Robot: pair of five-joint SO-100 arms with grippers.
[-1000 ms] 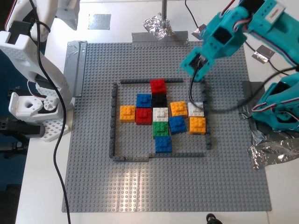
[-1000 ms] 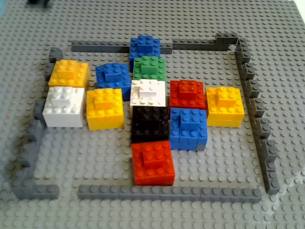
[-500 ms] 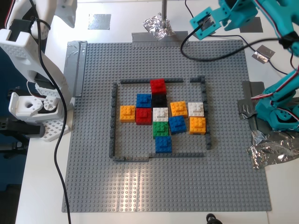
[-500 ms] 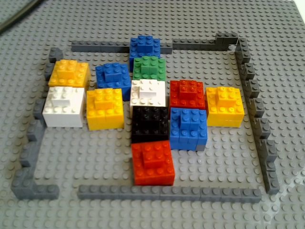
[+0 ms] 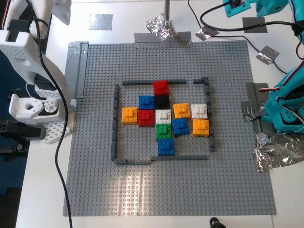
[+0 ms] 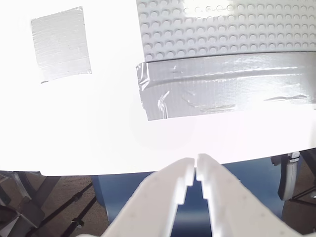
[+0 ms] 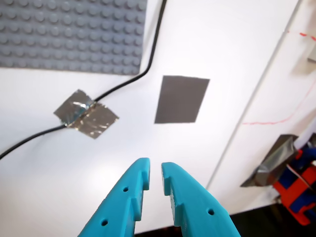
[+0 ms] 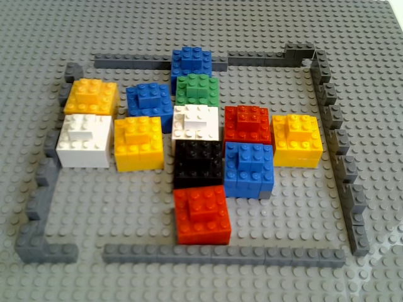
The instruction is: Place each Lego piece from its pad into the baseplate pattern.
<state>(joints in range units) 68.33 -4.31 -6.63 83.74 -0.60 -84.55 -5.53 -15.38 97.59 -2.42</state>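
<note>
Item: baseplate pattern (image 5: 95, 190), one, a large square grey studded plate. It is lying flat on the white table (image 5: 42, 190), its edges running square with the exterior view's edges. Strips of grey tape are holding its far edge and the side at the exterior view's left.

Frame (image 5: 115, 118): one thin dark grey rectangle of strip pieces, sitting mid-plate, sides parallel to the plate's.

Lego pieces (image 8: 201, 214) inside the frame: twelve are showing, namely three blue, three orange-yellow, two red, two white, one black and one green. All are sitting studs up, several turned askew to the stud rows. The cluster's longer spread is running between the exterior view's left and right.

Pads: two.
- One dark grey pad (image 7: 181, 98) is lying off the plate near the exterior view's top right corner.
- One grey pad (image 6: 60, 43) is lying near that view's top left.

Foil scraps: several are lying around the plate's edges.

My first gripper (image 7: 155, 173), teal, is hanging above the dark pad, its jaws standing narrowly apart and holding nothing.

My second gripper (image 6: 195, 170), white, is hanging past the table edge near the grey pad, its jaws all but touching and holding nothing.
</note>
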